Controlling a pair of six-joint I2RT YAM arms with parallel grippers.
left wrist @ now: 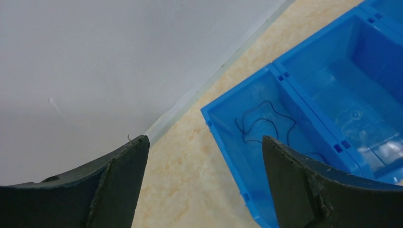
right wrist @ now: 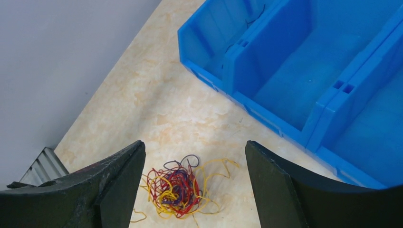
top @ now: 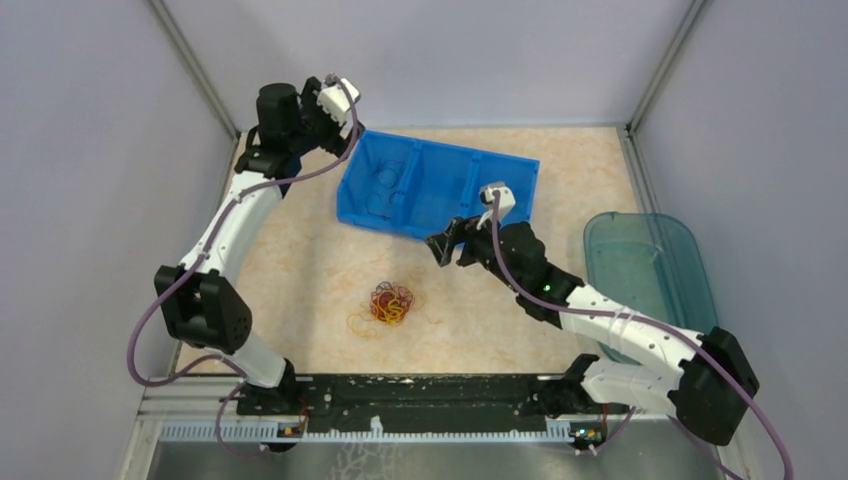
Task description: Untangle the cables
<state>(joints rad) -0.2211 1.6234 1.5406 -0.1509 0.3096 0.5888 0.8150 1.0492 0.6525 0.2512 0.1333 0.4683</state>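
1. By my judgement the job is at an early stage. One dark strand (left wrist: 263, 124) lies alone, in a loose wavy loop, on the floor of the end compartment of the bin (left wrist: 328, 57).
2. The rest of the cables (right wrist: 176, 190) sit in one knotted clump on the worktop (right wrist: 157, 95), in front of the bin and well apart from it. Red, yellow and a few dark strands are left to separate.
3. The left end effector (left wrist: 204, 142) is spread wide and holds nothing. It hangs over the bin's end corner.
4. The right end effector (right wrist: 195, 145) is also spread and empty, above the worktop between the bin and the clump.
5. The cables are hair-thin, limp and curly. The bin is rigid, glossy moulded plastic with divider walls. The worktop is smooth, marbled beige. The fingers (right wrist: 285, 190) are matte black with rough edges.
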